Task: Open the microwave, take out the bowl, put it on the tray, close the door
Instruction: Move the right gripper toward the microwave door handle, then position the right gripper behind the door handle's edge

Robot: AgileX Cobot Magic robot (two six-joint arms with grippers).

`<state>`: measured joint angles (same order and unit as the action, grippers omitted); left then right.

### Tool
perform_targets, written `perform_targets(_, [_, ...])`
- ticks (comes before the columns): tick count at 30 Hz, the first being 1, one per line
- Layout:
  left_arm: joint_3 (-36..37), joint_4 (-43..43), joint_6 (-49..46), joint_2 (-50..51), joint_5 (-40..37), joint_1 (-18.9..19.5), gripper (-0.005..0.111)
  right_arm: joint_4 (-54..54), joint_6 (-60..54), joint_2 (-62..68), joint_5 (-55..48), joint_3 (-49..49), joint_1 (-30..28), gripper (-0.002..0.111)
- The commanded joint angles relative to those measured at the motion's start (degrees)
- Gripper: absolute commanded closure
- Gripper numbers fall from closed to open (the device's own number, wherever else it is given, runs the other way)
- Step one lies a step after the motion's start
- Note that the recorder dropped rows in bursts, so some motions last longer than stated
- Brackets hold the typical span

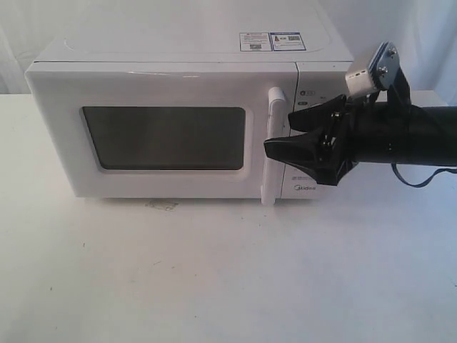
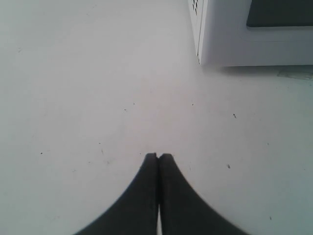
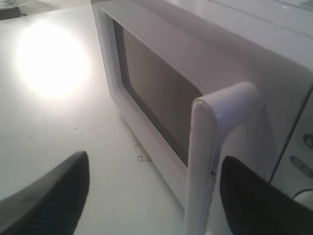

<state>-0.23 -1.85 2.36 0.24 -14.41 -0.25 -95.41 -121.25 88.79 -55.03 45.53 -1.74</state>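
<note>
Farthest left, the left tool (image 2: 157, 159) hung low over the bare white surface (image 2: 73, 98) with its two black fingers pressed together and nothing between them; the lower front corner of the microwave (image 2: 230, 44) stood near it. In the exterior view the white microwave (image 1: 178, 64) sat on the surface (image 1: 214, 271), filling the left and middle of the scene. Its door (image 1: 57, 136) was closed flat against the body, and the dark window (image 1: 164, 138) showed nothing of the inside, so the bowl's place could not be told. Two stickers (image 1: 271, 41) lay on the microwave's top toward the right. At the door's right edge stood the upright white bar handle (image 1: 275, 100). The right tool (image 1: 278, 132) reached in from the right at the height of the handle's middle, its black fingers spread wide. The right wrist view showed the handle (image 3: 205, 161) standing between those fingers (image 3: 54, 196), with a gap on either side. The black arm covered most of the control panel.
</note>
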Motion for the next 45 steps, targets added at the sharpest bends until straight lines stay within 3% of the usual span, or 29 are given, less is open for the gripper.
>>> perform_targets(1, [0.23,-0.07,0.27,-0.24,-0.15,0.11,0.107,-1.89,-1.59,0.13,-0.58,0.74,0.16,0.040])
perform_targets(17, [0.23,-0.07,0.27,-0.24,-0.15,0.11,0.107,-3.02,-1.59,1.75,-1.10,1.99,0.66,0.040])
perform_targets(26, [0.23,-0.07,0.27,-0.24,-0.15,0.11,0.107,-4.54,-1.59,3.48,3.07,2.58,4.53,0.040])
perform_targets(45, [0.23,-0.07,0.27,-0.24,-0.15,0.11,0.107,-4.54,-1.59,6.26,2.91,5.41,4.65,0.053])
